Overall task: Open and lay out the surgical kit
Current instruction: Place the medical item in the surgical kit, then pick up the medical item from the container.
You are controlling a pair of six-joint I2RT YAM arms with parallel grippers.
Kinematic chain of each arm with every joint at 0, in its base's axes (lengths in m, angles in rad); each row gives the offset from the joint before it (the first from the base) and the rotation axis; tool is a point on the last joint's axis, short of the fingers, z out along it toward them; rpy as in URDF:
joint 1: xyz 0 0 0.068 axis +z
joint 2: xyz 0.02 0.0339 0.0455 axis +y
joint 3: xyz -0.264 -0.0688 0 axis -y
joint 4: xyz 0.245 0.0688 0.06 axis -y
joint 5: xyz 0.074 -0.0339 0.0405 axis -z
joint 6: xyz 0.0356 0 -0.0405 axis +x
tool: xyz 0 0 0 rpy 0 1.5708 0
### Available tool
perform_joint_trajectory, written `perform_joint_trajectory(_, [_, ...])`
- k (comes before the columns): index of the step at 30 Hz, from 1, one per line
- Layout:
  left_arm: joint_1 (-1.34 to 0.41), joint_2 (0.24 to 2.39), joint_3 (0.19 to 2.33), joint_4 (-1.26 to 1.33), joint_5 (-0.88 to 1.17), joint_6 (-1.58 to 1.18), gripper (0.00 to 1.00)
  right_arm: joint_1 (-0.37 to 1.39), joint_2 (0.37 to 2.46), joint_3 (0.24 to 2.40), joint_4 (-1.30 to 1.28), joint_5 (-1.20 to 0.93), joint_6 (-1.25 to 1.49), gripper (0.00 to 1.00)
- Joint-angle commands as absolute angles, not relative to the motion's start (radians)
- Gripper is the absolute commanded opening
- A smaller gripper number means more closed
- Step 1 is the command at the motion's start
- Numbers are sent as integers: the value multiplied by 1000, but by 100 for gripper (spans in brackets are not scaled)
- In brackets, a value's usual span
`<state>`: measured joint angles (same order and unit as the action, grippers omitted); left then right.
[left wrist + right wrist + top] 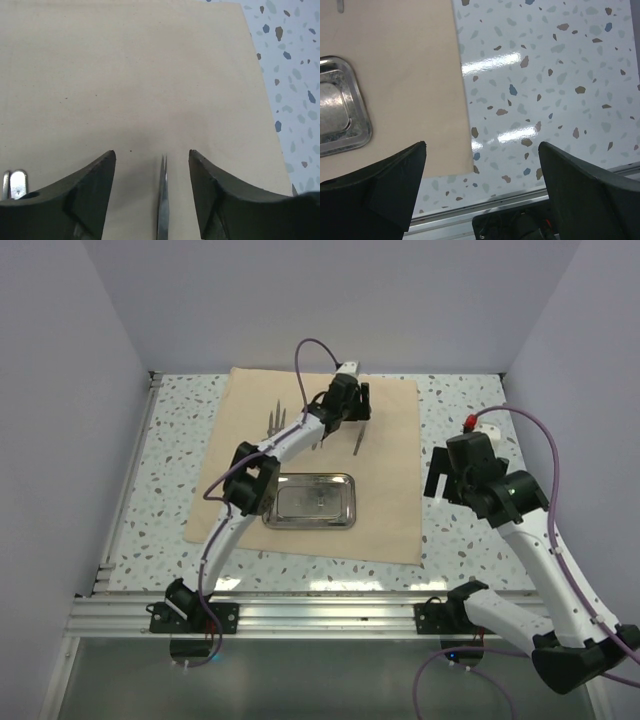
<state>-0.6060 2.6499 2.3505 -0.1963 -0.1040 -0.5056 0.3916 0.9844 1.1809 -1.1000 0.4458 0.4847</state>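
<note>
Speckled glossy counter [460, 410] carries the tan cloth [390, 510] spread flat, with the shiny round-cornered steel tray [310, 501] near its front edge. Left hand [152, 162] hangs open astride a thin pointed steel instrument [162, 205] flat on the cloth beyond the tray; right hand [482, 150] is open and empty near the cloth's right edge. Risk: a closing grip could pinch soft fabric or skid off slick metal.

You had the beige cloth wrap [390, 490] spread flat, steel tray [311, 501] at its 6 o'clock, instruments [277, 420] near 11.
</note>
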Motion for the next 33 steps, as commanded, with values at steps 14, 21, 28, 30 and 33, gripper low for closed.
perform_joint_trajectory(14, [-630,1806,1430,-379,-310,-376,48,390,985,1132,-919,384,496,98])
perform_joint_trajectory(21, [-629,1666,1192,-469,-374,-403,33,391,1035,1111,-832,325,482,98])
perform_joint_trajectory(28, [-630,1643,1098,-512,-368,-460,25,390,1078,1144,-810,308,466,98])
perform_joint_trajectory(30, [-632,1635,1085,-511,-367,-471,24,391,1083,1149,-810,311,463,98])
perform_joint_trajectory(33, [-632,1635,1077,-514,-370,-479,24,390,1083,1146,-815,318,459,98])
